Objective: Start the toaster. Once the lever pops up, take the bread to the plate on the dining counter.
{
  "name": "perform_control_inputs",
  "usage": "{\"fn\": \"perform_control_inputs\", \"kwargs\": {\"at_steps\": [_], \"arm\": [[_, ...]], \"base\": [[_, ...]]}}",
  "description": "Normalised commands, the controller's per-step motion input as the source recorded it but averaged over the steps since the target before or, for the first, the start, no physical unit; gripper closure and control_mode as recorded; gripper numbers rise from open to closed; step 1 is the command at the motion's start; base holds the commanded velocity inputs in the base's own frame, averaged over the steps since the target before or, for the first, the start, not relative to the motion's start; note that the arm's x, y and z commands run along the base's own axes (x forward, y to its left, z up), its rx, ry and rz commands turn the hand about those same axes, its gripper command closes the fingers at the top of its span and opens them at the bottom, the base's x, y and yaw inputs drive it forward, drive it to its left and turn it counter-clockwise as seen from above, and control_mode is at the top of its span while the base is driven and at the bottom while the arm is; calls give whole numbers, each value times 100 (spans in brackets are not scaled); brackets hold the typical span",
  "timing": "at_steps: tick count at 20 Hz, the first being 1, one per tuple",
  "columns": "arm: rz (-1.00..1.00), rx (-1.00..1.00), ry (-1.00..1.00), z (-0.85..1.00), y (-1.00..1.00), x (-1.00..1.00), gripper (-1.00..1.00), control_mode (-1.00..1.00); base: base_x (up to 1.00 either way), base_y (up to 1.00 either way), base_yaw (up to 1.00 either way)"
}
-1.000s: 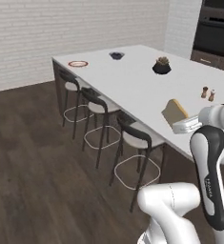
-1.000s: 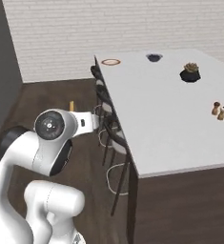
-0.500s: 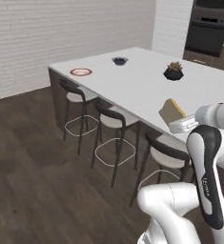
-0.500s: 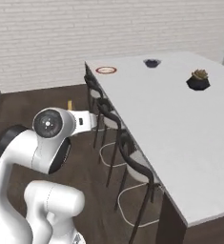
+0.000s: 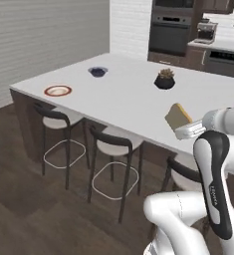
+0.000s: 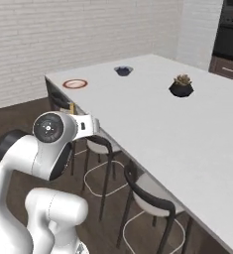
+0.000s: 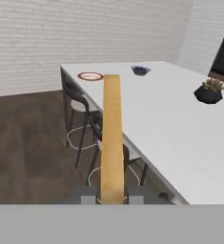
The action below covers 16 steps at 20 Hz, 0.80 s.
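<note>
Pale tan and square, the toast slice (image 7: 112, 138) you carry is pinched edge-on between the gripper's (image 7: 111, 194) fingers, held in the air beside the large white-topped dining counter (image 5: 138, 107). The round orange-rimmed plate (image 5: 58, 90) sits near that counter's far corner, well apart from the slice.

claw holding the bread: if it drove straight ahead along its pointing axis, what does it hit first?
Probably nothing close. In the hand view the claw, shut on the bread, points along the near edge of the dining counter toward the plate. The stools sit below that line; depth is hard to judge.
</note>
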Motion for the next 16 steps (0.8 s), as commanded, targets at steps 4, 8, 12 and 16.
{"fn": "perform_control_inputs", "kwargs": {"at_steps": [4,8,12,16], "arm": [[0,0,0,0,0,0,100,100],[0,0,0,0,0,0,100,100],[0,0,0,0,0,0,100,100],[0,0,0,0,0,0,100,100]], "base": [[77,100,-43],[61,100,-37],[43,100,-34],[31,100,-33]]}}
